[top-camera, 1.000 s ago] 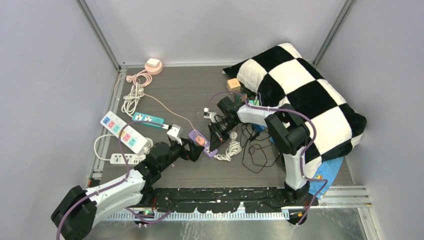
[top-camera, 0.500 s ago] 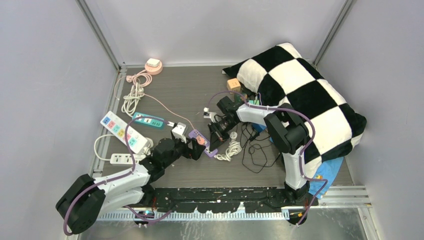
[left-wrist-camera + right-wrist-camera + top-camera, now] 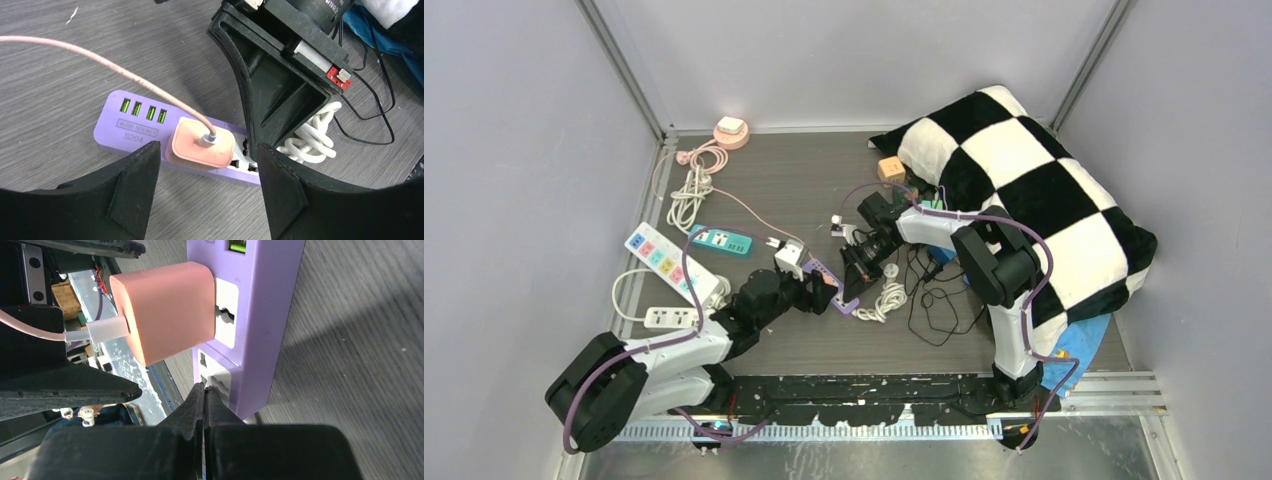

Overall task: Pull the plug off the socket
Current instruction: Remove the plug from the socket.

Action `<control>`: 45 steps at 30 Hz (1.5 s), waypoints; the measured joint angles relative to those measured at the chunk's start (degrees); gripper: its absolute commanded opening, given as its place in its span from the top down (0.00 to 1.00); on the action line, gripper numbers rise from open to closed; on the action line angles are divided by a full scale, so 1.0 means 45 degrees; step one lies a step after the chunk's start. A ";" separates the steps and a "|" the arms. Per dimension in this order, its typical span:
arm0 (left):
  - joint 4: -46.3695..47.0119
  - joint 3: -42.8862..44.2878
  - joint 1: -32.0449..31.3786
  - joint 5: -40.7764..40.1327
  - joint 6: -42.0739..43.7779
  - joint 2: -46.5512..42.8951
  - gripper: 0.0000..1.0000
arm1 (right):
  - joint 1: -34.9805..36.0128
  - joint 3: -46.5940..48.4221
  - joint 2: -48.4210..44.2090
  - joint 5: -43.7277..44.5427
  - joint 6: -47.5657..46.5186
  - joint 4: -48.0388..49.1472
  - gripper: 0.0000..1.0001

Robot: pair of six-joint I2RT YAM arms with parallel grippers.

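Since a second ago: the left arm has pushed out from the near edge toward the table's middle. The left gripper (image 3: pixel 822 290) now sits over the strip (image 3: pixel 845 303). The right arm looks unchanged.

Top view: the strip lies near the table's middle, a little toward the near edge. The right gripper (image 3: pixel 861 268) meets it from the far-right side. The pink cable (image 3: pixel 754 212) trails off to the far-left corner.

Left wrist: the left gripper (image 3: pixel 207 152) is spread wide and straddles the plug (image 3: pixel 202 146) without touching it. The plug is seated in the strip (image 3: pixel 125 131). The right gripper (image 3: pixel 254 142) presses down just beside it.

Right wrist: the right gripper (image 3: pixel 204 395) is pressed together with nothing between its fingers. Its tips bear on the strip (image 3: pixel 260 315) next to the plug (image 3: pixel 165 310).

Risks, as I judge them:
- The pinning contact is a narrow tip on smooth plastic. If it skids, the strip will rise with the plug.
- The left gripper's right finger is very near the right gripper, so closing or lifting could knock the two together.
- A low grip might catch the strip's edge.
- A high grip might pinch the cable and strain it.
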 measured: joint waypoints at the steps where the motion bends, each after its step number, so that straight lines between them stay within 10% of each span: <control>1: -0.0005 0.0097 0.0000 0.0005 0.0019 0.0131 0.31 | -0.0005 0.0000 0.0000 0.0010 0.0000 -0.0005 0.99; 45: -0.1608 0.1554 0.0005 -0.0015 0.0238 0.1307 0.41 | -0.0024 0.0160 0.0189 -0.0170 0.0000 -0.0219 0.99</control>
